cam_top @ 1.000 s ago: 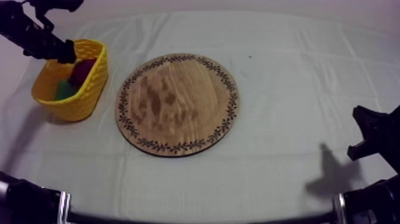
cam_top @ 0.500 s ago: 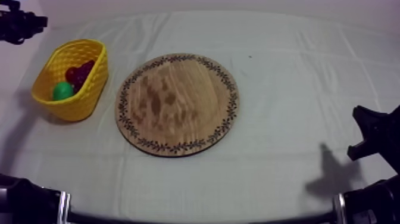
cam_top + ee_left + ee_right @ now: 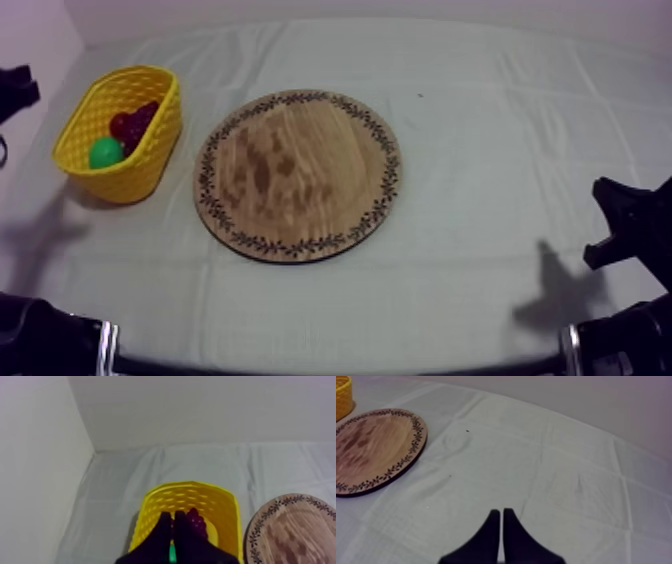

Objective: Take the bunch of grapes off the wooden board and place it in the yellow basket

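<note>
Two grippers: the left gripper [image 3: 173, 517], two black fingers pressed together into a narrow wedge, grasps nothing. The right gripper [image 3: 500, 512] is clenched the same way, also on nothing.
One basket: a yellow openwork basket [image 3: 142, 165] sits below and to the right of the left gripper's tips. It is well apart from the right gripper, on the far side of the board from it.
One bunch of grapes: the dark red toy bunch of grapes [image 3: 130, 122] lies inside the basket, well below the left fingers [image 3: 162, 533].
One green fruit: a rounded green toy fruit [image 3: 104, 153] shares the basket and touches the grapes.
One board: a round wooden board with a patterned rim [image 3: 300, 175] lies flat between the two grippers, its whole face bare wood. It is just beside the basket, with a thin strip of cloth between them.
One table: a table under creased grey-white cloth [image 3: 500, 120] stretches ahead of the right gripper to the board.
In the way: the left gripper's own fingers cover part of the basket's inside in the left wrist view.
</note>
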Robot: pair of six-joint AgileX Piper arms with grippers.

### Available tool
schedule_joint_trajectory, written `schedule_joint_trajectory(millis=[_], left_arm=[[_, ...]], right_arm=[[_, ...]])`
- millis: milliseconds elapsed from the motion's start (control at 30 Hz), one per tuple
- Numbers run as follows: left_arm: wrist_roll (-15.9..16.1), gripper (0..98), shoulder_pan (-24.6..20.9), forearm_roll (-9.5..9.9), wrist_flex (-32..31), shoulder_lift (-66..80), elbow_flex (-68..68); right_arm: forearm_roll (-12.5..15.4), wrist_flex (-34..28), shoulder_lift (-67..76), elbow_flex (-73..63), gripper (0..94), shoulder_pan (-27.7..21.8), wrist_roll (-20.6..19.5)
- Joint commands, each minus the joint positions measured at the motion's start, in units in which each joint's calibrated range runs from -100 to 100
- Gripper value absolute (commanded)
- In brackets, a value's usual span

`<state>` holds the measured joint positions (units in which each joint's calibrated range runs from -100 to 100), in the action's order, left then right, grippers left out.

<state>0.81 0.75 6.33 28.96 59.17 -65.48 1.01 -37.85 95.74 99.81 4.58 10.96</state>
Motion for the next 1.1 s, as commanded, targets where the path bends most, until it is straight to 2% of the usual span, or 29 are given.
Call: schedule_joint_trajectory(millis=[0,100,267,533,667,800,1067], left_arm=[[-7.71,0.0,0.4,2.22,-2.7,14.41,-15.08],[-9.1,0.0,1.22,3.67,-3.87,22.11,-22.03],[-9.0,0.0,1.04,4.2,-4.75,31.03,-29.79],[-3.34,0.0,-0.58,-1.1,-2.74,37.81,-34.09],[-1.93,0.0,-1.05,-3.13,-0.56,39.86,-34.4],[-1.6,0.0,-1.34,-3.91,-0.01,40.4,-34.49],[-1.46,0.0,-1.43,-3.99,0.95,40.56,-34.52]], right_arm=[[-0.01,0.03,0.01,-0.03,0.4,0.02,-0.01],[-0.01,0.03,0.01,-0.03,0.4,0.02,0.0],[-0.01,0.03,0.01,-0.03,0.4,0.02,0.0],[-0.01,0.03,0.01,-0.03,0.4,0.02,0.0],[-0.01,0.03,0.01,-0.03,0.4,0.02,0.01],[-0.01,0.03,0.01,-0.03,0.4,0.02,-0.01],[-0.01,0.03,0.01,-0.03,0.4,0.02,-0.02]])
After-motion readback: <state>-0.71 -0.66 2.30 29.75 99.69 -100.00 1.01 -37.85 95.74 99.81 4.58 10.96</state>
